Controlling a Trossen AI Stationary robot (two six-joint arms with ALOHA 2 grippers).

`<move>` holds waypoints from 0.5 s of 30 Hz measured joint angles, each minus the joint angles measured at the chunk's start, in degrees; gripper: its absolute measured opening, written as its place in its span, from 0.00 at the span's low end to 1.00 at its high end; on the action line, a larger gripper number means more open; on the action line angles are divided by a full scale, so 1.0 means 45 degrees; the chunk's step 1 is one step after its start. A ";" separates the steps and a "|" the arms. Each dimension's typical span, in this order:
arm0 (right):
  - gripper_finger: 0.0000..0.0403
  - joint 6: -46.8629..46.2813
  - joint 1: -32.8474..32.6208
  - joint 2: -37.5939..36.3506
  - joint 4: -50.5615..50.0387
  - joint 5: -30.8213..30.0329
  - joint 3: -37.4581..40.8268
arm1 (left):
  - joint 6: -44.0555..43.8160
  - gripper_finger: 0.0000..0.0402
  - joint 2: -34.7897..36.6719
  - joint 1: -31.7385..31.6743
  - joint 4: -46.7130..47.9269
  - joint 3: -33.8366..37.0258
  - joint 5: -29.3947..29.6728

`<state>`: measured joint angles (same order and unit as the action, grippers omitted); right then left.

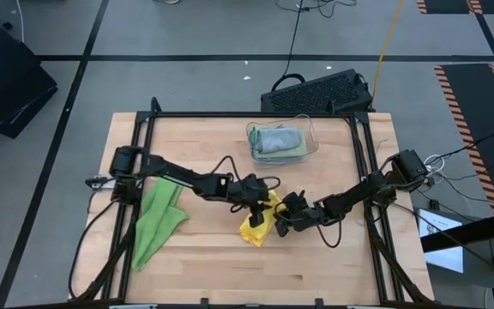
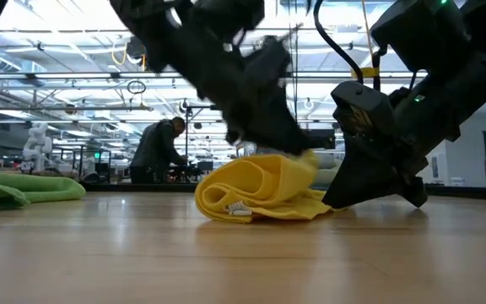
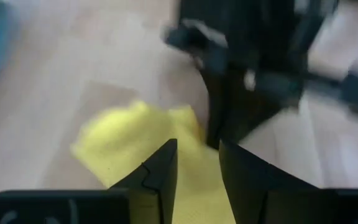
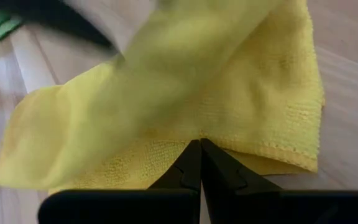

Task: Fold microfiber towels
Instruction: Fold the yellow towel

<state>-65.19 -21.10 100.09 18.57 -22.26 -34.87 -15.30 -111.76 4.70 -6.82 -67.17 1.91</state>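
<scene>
Item 1, yellow towel (image 1: 258, 224): rumpled and partly doubled over near the middle of the table (image 1: 316, 275), a little toward its front edge. One flap is lifted and curled over the rest, which suggests a fold in progress rather than a finished one.

Item 2, left gripper (image 3: 196, 163): over the towel's upper side, fingers a narrow way apart. It appears to be raising the lifted flap; whether cloth actually lies between the fingers cannot be told.

Item 3, right gripper (image 4: 200, 163): low at the towel's right edge, fingers pressed together with their tips meeting at the cloth's hem. No cloth shows between them. Probable purpose: pinning that edge down so the towel does not slide while the other arm carries the flap across.

Item 4, bright green towel (image 1: 157, 220): loose and crumpled in a long strip near the table's left edge, unfolded, apart from both grippers.

Item 5, clear plastic bin (image 1: 309, 148): near the back edge, holding a grey towel (image 1: 278, 138) above another greenish cloth, apparently already folded
</scene>
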 joint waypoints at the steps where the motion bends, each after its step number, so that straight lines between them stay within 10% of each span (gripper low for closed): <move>1: 0.00 0.0005 0.0000 0.0000 0.0058 0.0000 0.0005 | -0.0376 0.30 0.0233 -0.0006 0.0331 -0.0115 0.0309; 15: 0.00 0.0084 0.0024 0.0000 0.0059 -0.0080 0.0005 | -0.2655 0.56 -0.0376 0.0703 0.0296 -0.0182 0.3172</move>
<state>-64.81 -20.99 100.09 18.83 -22.62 -34.85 -27.25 -113.45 7.86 -5.48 -67.99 16.19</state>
